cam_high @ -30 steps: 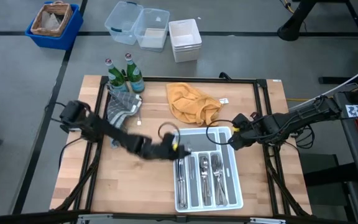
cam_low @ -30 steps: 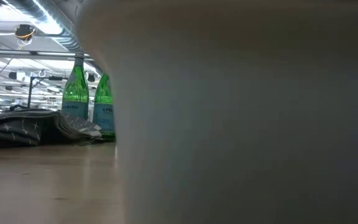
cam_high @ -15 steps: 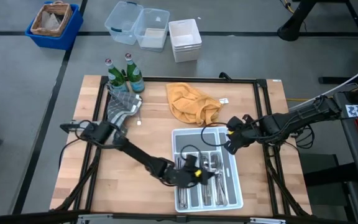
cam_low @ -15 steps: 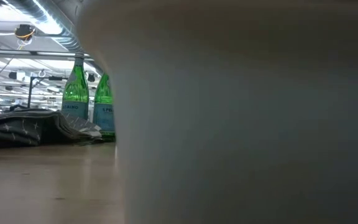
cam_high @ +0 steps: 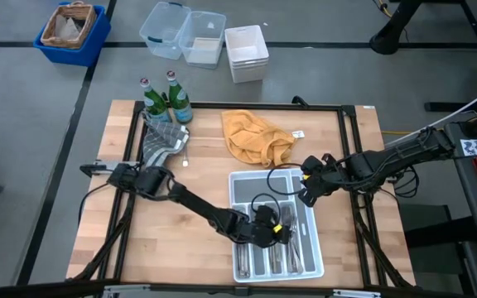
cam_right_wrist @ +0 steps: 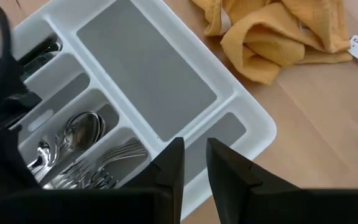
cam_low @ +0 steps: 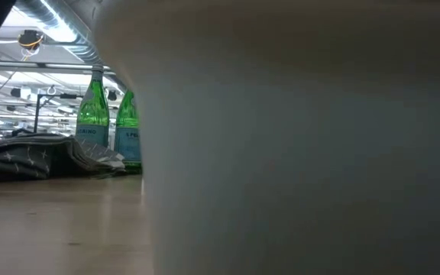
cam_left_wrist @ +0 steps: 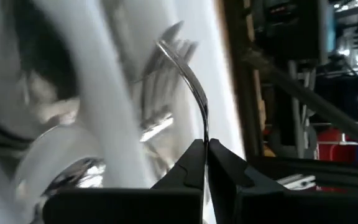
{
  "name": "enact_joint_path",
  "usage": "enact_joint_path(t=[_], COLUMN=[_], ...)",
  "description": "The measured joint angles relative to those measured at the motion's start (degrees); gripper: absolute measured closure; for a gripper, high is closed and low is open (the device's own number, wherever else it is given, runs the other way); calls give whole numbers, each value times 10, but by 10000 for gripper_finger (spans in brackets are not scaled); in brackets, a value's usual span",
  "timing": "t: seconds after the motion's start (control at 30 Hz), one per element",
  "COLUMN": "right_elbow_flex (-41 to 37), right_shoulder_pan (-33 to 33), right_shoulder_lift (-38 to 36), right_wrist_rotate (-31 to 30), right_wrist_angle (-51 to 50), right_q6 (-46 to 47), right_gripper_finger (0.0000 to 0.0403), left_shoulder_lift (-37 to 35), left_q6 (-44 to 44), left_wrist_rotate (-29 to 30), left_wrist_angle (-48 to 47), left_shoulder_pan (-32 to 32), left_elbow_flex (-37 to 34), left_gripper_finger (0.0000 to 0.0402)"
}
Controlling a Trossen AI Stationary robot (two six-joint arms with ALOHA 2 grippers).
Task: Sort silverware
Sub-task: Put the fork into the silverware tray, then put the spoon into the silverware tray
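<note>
A white compartmented tray (cam_high: pixel 315 248) lies on the wooden table toward its near right. Silverware lies sorted in it: knives (cam_high: pixel 243 252), spoons (cam_high: pixel 272 255) and forks (cam_high: pixel 293 247). My left gripper (cam_high: pixel 281 232) reaches low over the tray's middle, shut on a fork (cam_left_wrist: pixel 188 68). My right gripper (cam_right_wrist: pixel 194 158) hovers above the tray's far right corner (cam_right_wrist: pixel 253 127), open, with nothing between its fingers. The right wrist view shows spoons (cam_right_wrist: pixel 79 130) and forks (cam_right_wrist: pixel 114 158) in their compartments. The tray's near wall (cam_low: pixel 296 153) blocks most of the low view. My left gripper pinches the fork's handle near its end (cam_left_wrist: pixel 205 135) between its two fingertips. The fork sticks out ahead of the fingers, tines (cam_left_wrist: pixel 173 38) away from them, over the forks lying in the tray. I cannot tell whether it touches them.
A yellow cloth (cam_high: pixel 255 136) lies just beyond the tray. Two green bottles (cam_high: pixel 168 99) and a grey patterned towel (cam_high: pixel 162 142) sit at the far left corner. Bare wood stretches left of the tray. Plastic bins (cam_high: pixel 180 33) stand on the floor beyond the table.
My left gripper, staying shut, has swept from the tray's far left corner toward the table's right and near edges and has sunk low over the tray's compartments.
</note>
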State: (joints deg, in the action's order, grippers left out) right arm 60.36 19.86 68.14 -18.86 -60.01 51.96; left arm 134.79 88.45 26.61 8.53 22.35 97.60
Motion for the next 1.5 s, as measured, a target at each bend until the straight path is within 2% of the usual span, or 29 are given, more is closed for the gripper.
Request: enact_joint_path(t=[0.17, 0.33, 0.53, 0.83, 1.07, 1.17, 1.37, 1.5], right_elbow_flex=[0, 0, 0, 0, 0, 0, 0, 0], right_shoulder_pan=[0, 0, 0, 0, 0, 0, 0, 0], right_shoulder_lift=[0, 0, 0, 0, 0, 0, -7, -36], right_wrist_rotate=[0, 0, 0, 0, 0, 1, 6, 14], right_wrist_angle=[0, 1, 2, 1, 0, -1, -2, -1], right_q6=[-7, -15, -15, -15, -32, -41, -52, -76], right_gripper_finger=[331, 331, 331, 331, 331, 331, 331, 331], left_shoulder_lift=[8, 12, 12, 11, -12, -27, -74, -127], left_q6=[16, -20, -49, -25, -48, -64, -99, -113], left_wrist_rotate=[-22, -25, -27, -29, -107, -116, -117, -116], left_wrist_angle=[-14, -20, -26, -19, -25, -31, -100, -220], left_shoulder_pan=[-2, -8, -10, -14, -28, -33, -41, -50], left_elbow_flex=[0, 0, 0, 0, -1, -1, -1, 0], left_gripper_finger=[401, 398, 364, 312, 315, 320, 322, 321])
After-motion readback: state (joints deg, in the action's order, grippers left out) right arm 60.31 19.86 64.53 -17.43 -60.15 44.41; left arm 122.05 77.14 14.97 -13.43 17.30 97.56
